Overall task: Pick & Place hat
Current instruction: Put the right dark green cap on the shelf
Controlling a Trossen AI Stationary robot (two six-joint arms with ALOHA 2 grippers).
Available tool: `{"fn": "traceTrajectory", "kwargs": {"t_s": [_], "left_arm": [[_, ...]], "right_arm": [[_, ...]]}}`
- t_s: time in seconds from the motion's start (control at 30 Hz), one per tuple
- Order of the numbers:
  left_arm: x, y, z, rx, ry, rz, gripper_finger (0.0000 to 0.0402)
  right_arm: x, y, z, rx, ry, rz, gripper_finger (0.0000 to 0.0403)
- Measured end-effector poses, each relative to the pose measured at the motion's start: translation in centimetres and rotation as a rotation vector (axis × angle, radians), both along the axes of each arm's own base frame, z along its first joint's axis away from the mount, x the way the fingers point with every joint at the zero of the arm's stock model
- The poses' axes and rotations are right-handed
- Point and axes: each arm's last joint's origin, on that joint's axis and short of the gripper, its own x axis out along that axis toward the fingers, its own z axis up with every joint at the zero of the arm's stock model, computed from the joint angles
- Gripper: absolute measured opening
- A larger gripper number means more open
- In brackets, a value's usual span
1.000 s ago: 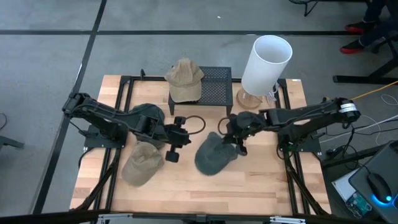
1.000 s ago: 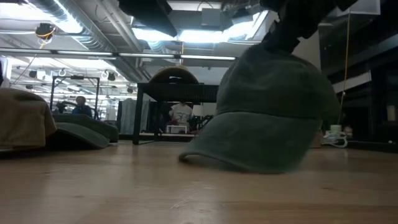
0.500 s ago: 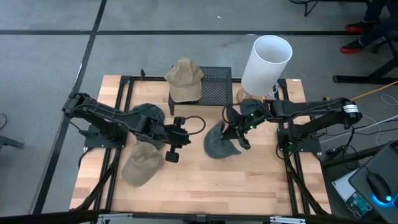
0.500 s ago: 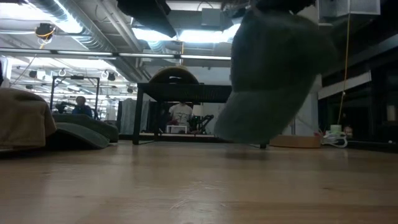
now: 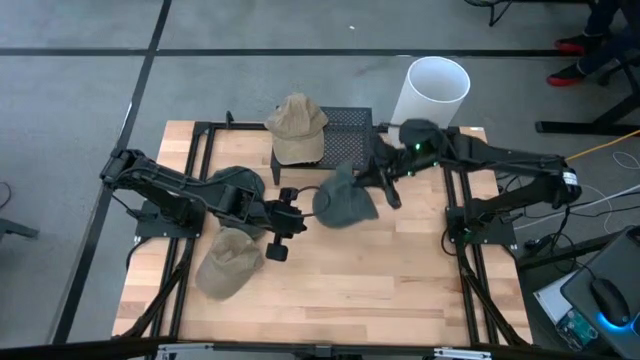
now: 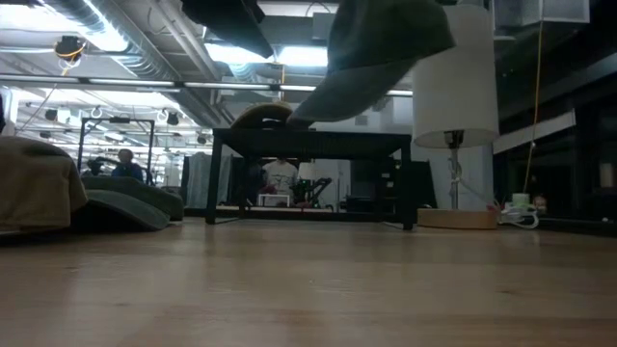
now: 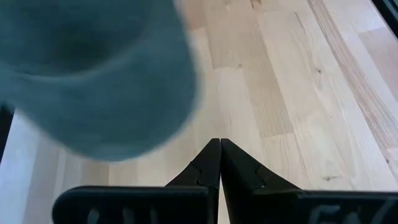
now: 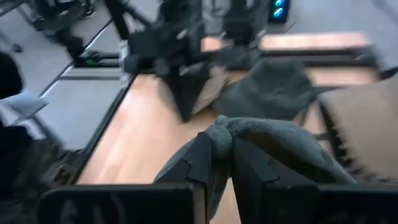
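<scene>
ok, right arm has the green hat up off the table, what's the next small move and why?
Probably carry it a little further toward the black mesh stand before lowering. The right gripper is shut on the grey-green hat, which hangs clear of the wooden table, close beside the stand. A tan hat already covers the stand's left part, so its bare right side looks like the spot.

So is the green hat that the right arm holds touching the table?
Apart. The low view shows the green hat hanging high above the table, with open space under its brim.
</scene>
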Motion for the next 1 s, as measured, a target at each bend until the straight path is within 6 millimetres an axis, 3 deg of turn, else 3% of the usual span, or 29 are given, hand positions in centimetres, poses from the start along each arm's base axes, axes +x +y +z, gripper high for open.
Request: {"fn": "traceTrajectory", "kwargs": {"t_s": [0.4, 0.77, 1.0], "left_arm": [[0.0, 0.0, 0.0, 0.001, 0.0, 0.0, 0.0005], [0.1, 0.0, 0.0, -0.001, -0.008, 0.0, 0.0005], [0.1, 0.0, 0.0, 0.002, -0.009, 0.002, 0.0001]], "right_arm": [[-1.6, -4.9, 2.8, -0.117, -0.083, -0.061, 0.004], [-1.5, -9.6, 0.9, -0.211, 0.022, -0.168, 0.0041], [-1.2, -10.7, 0.7, -0.451, 0.076, -0.299, 0.0041]]}}
